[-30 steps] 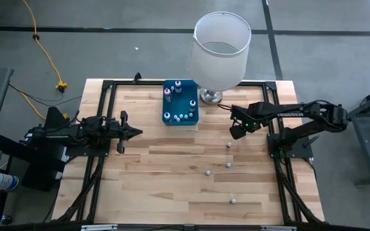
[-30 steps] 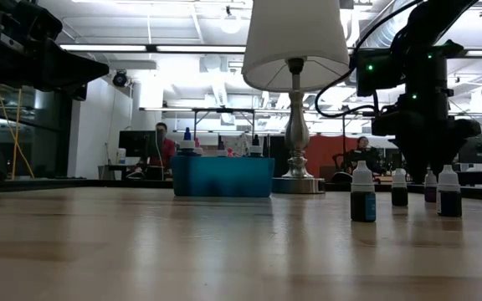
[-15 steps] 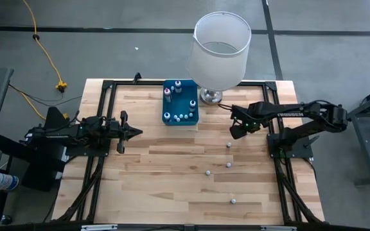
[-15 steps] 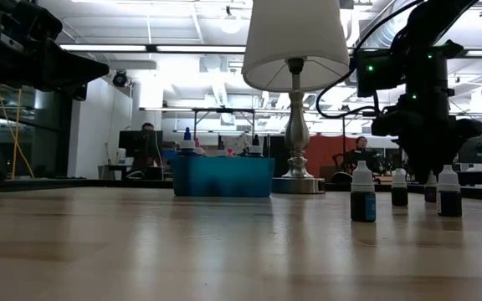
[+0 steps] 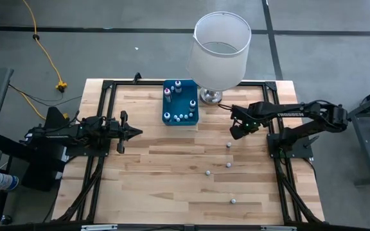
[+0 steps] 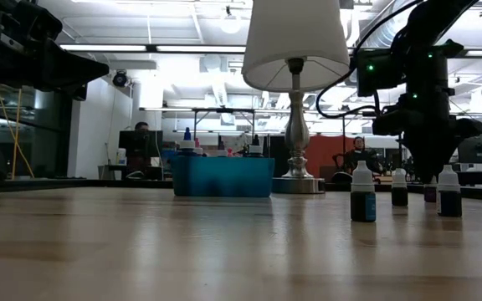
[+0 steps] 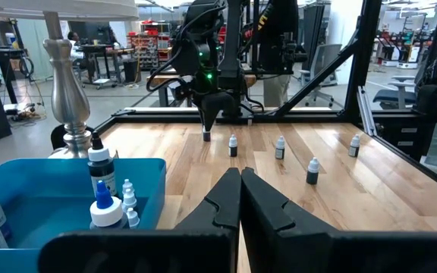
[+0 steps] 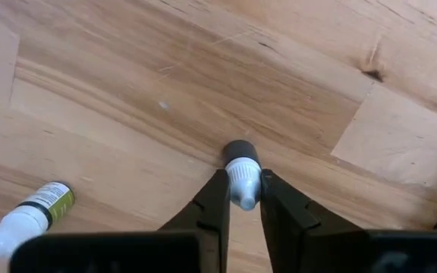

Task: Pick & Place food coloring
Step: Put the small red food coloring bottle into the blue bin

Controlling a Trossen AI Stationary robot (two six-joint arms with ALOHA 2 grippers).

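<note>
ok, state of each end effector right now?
Left end effector: closed, holding nothing, hovering over the table's left side.
Right end effector: closed on the cap of a small food coloring bottle that stands on the table.

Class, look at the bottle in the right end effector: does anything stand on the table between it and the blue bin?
Nothing visible does. The right end effector grips a bottle beside the lamp base; bare wood lies between it and the blue bin.

Grey floor (image 5: 108, 45), yellow cable (image 5: 47, 61), ceiling lights (image 6: 166, 48)
</note>
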